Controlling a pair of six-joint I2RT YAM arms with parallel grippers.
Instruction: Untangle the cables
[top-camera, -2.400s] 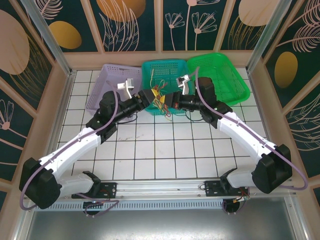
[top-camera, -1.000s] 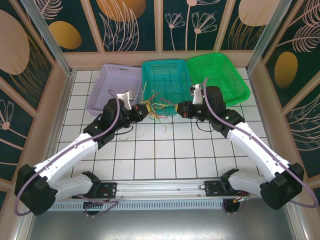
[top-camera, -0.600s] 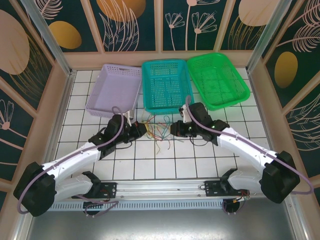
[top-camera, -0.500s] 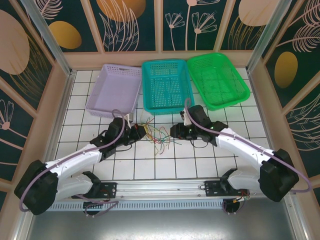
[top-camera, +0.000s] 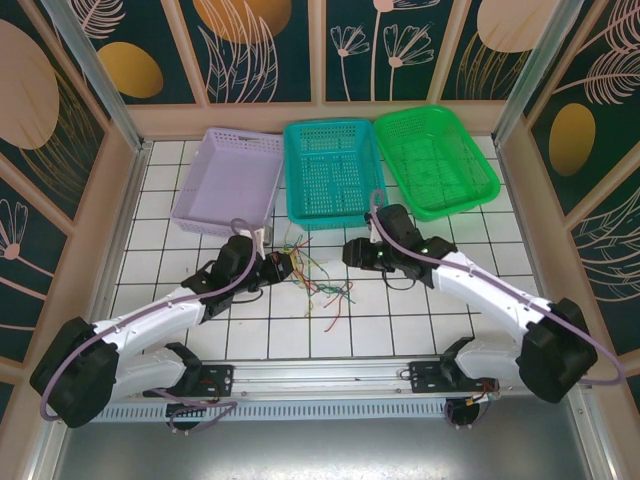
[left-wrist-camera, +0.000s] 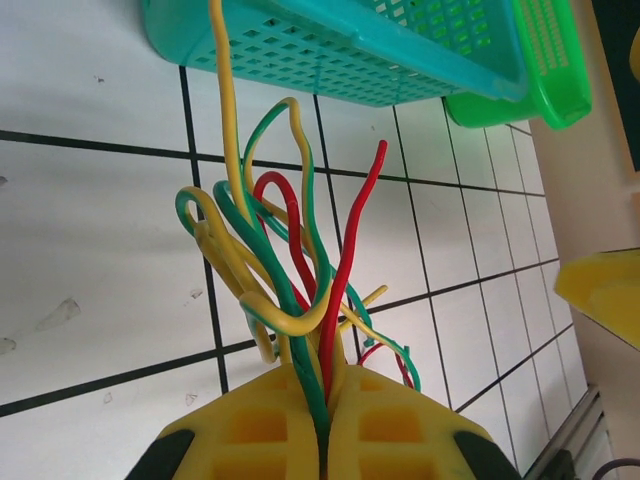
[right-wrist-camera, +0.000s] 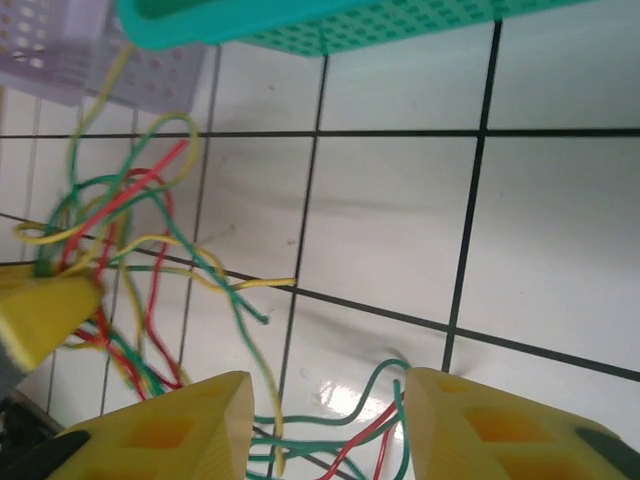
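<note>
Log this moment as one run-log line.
left gripper: shut on cables | right gripper: open, over loose strands | cables: tangled, ends trailing on tiles before teal basket | task: not done

Table (top-camera: 272, 335): purple basket (top-camera: 225, 180) is set at 11, teal basket (top-camera: 328, 170) at 12, green basket (top-camera: 435, 160) at 1 o'clock; cables (top-camera: 320, 285) are strewn centrally.

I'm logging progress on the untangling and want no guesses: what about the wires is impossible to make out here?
Left wrist view: the held ends of the cables vanish between the shut fingers of the left gripper, so how many are pinched cannot be counted.
Right wrist view: strands lying between the fingers of the open right gripper run off the bottom edge.
Top view: the bundle is too small to trace which strand crosses which.
</note>
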